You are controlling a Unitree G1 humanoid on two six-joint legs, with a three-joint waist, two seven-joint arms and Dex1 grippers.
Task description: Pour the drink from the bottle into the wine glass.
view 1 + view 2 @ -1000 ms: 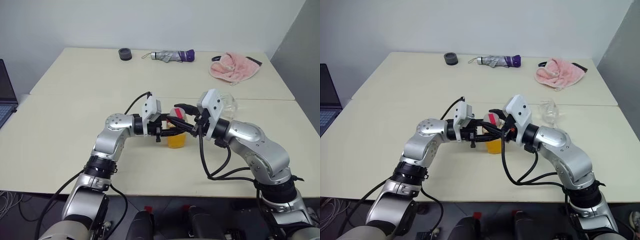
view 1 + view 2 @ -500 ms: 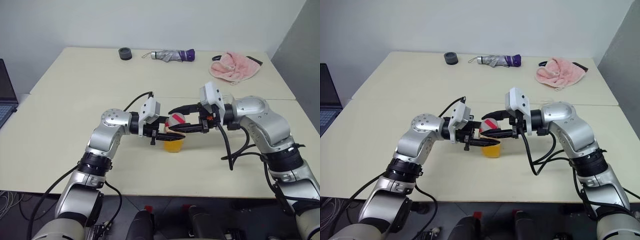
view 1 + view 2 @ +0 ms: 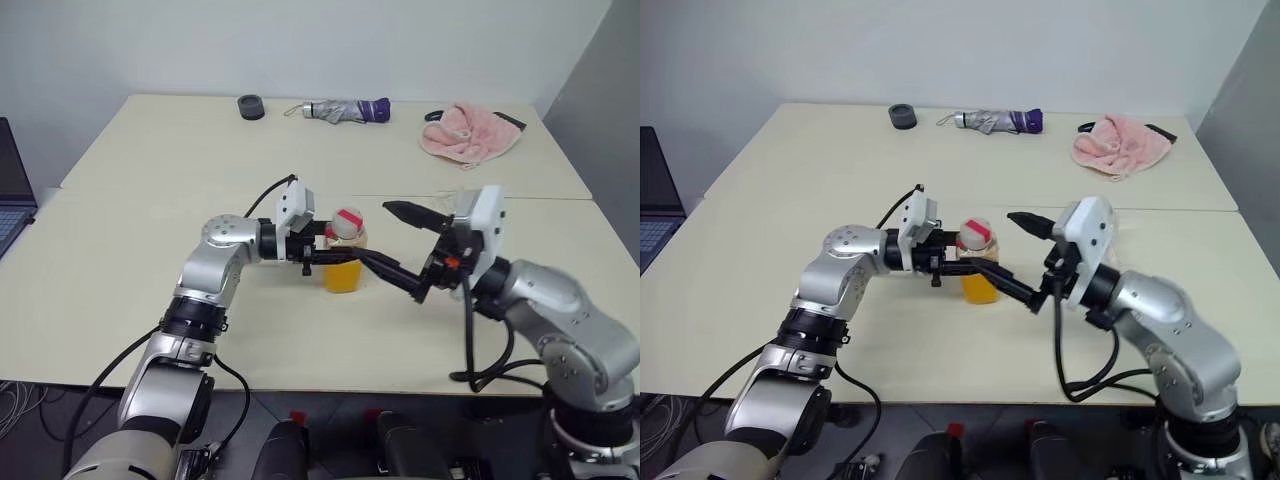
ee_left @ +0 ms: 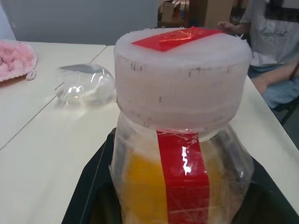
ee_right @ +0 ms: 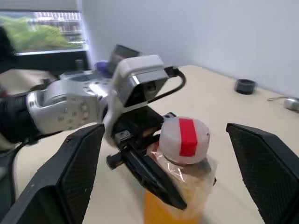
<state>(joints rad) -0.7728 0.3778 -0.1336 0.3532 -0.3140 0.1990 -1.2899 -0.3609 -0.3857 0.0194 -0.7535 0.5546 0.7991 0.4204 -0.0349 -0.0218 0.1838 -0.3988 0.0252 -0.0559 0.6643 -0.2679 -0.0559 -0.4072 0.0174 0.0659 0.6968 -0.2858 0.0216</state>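
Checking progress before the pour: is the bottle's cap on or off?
On. The pale cap with its red strip sits on the neck of the bottle, which stands upright in the left gripper.

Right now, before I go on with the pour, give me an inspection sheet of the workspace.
Surface: cream tables pushed together, dry.
Job's things: bottle upright, cap on, drink inside; wine glass lying on its side beyond it.
Clutter: folded umbrella, pink towel, dark round object at far edge.
Grippers: left gripper shut on bottle; right gripper jaws wide open, holding nothing.
Cables: black loops on both arms.
Surroundings: laptop at left; a seated person nearby.
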